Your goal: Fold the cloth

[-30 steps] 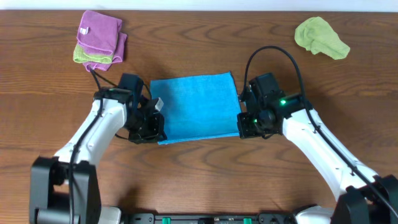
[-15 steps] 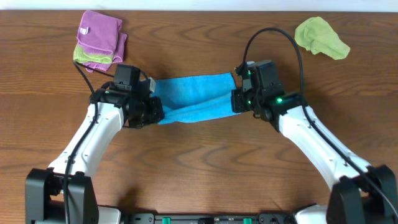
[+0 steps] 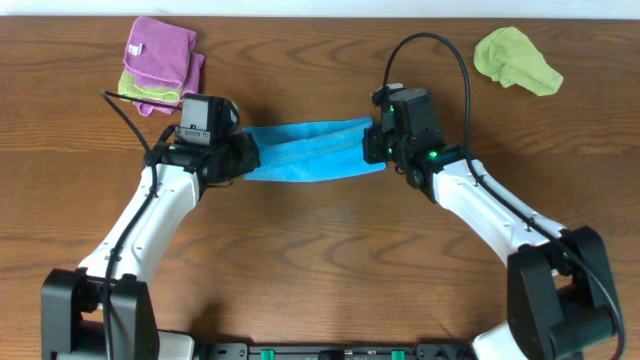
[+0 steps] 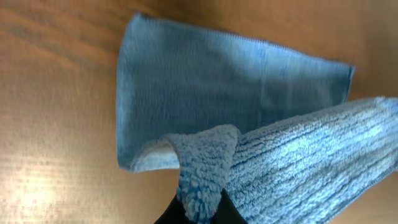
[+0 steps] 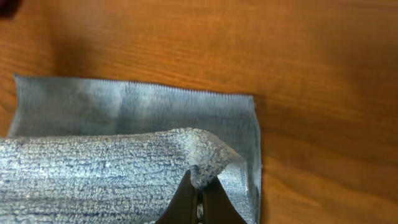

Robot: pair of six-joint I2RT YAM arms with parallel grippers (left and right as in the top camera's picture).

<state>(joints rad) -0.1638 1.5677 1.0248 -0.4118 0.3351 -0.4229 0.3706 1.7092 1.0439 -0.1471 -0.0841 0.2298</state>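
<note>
The desk is brown wood, and the cloth, a blue one, lies across its middle between my two arms. My left hand is closed on the near left corner of the cloth, and my right hand is closed on the near right corner. In both wrist views the pinched corner stands up from the fingertips. The far half lies flat on the desk below it, so the near half hangs over the far half but is not yet laid down.

I judge this to be the first fold, near edge to far edge. The next move calls for bringing both corners over the far corners, level with each other, then lowering them and opening the hands. A purple cloth and a green cloth lie well apart at the far side.
</note>
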